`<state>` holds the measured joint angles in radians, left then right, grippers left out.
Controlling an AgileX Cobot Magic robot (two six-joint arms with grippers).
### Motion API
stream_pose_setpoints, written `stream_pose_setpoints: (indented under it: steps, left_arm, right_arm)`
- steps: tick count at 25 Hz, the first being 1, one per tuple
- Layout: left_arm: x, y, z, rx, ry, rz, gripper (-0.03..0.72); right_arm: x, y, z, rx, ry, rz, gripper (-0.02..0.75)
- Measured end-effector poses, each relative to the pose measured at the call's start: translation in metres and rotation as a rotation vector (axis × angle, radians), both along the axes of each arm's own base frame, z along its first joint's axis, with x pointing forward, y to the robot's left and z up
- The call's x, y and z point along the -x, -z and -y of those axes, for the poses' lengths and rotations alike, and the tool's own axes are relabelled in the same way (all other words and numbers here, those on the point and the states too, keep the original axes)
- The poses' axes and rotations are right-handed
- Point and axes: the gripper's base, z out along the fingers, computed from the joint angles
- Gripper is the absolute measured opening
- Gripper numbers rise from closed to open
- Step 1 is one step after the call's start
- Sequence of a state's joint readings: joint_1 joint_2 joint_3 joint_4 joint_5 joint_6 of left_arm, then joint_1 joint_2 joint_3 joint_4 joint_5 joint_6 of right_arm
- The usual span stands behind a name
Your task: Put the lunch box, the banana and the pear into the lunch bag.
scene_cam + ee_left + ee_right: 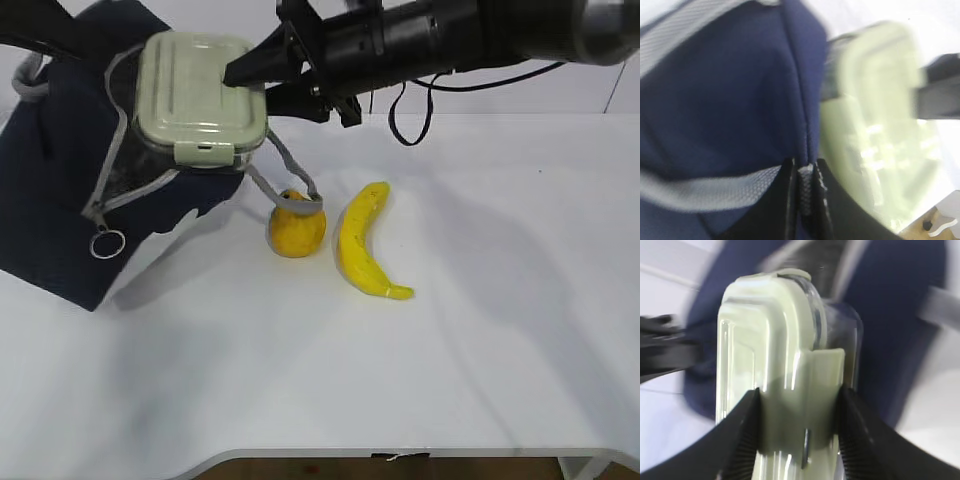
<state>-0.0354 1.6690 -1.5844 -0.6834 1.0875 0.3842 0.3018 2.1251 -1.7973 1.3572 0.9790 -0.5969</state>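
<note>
- Right pincer (pixel 240 78) reaching in from far right, clamped on lunch box (pixel 200 95) at its right short end; right wrist view shows both fingers (pixel 742 435) pressed on lid and underside of box.
- Lunch box held in air, sage lid facing the exterior camera, long axis running left-right in line with the arm, sitting right at mouth of lunch bag (pixel 60 190).
- Key relation: bag opening lies left of and behind the box, directly beyond its free left end; likely next move a push further left and down into bag, then release.
- Left pincer (pixel 805 200) pinching edge of bag fabric, fingers closed on the webbing/seam strip; appears to hold mouth open. Barely visible in exterior view, far left corner.
- Bag lying at far left of desk (pixel 450 380), navy fabric, grey zipper edge with ring pull (pixel 107 243) hanging on near side.
- Grey handle strap (pixel 290 175) looping from bag down over pear (pixel 296 228); strap touches pear top, could snag when pear is picked.
- Banana (pixel 365 245) just right of pear, on desk, long axis roughly near-far, curved, not touching pear.
- Both fruits nearer right arm; right arm busy until box dropped.
- Possible obstruction: zipper edge and bag rim close to the box, may catch the box's corner on entry.
- Wrist views blurred; inside of bag not readable.
</note>
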Motion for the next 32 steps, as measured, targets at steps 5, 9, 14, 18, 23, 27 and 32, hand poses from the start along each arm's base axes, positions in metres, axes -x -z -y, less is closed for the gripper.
stream_pose_setpoints:
  steps: [5, 9, 14, 18, 23, 27, 32]
  left_arm:
    - [0.003, -0.008, 0.008, 0.102, 0.059, 0.026, 0.025]
    - [0.003, -0.007, 0.012, 0.139, 0.090, 0.009, 0.025]
    - [-0.007, 0.006, 0.015, 0.182, 0.109, -0.021, 0.025]
    - [-0.014, 0.010, 0.020, 0.264, 0.121, -0.018, 0.024]
    - [-0.025, 0.024, 0.022, 0.299, 0.114, -0.052, 0.024]
    - [-0.030, 0.031, 0.022, 0.300, 0.111, -0.060, 0.024]
    - [-0.037, 0.043, 0.022, 0.294, 0.110, -0.075, 0.024]
  right_arm:
    - [-0.010, 0.030, -0.002, 0.026, 0.023, -0.049, 0.348]
    - [-0.013, 0.038, -0.005, 0.015, 0.028, -0.071, 0.348]
    - [-0.013, 0.031, -0.014, -0.004, 0.032, -0.051, 0.348]
    - [-0.014, 0.031, -0.019, 0.002, 0.057, -0.031, 0.348]
    - [-0.015, 0.041, -0.029, 0.022, 0.086, -0.013, 0.348]
    - [-0.021, 0.058, -0.034, 0.036, 0.116, -0.029, 0.348]
    - [-0.032, 0.085, -0.044, 0.046, 0.120, -0.051, 0.348]
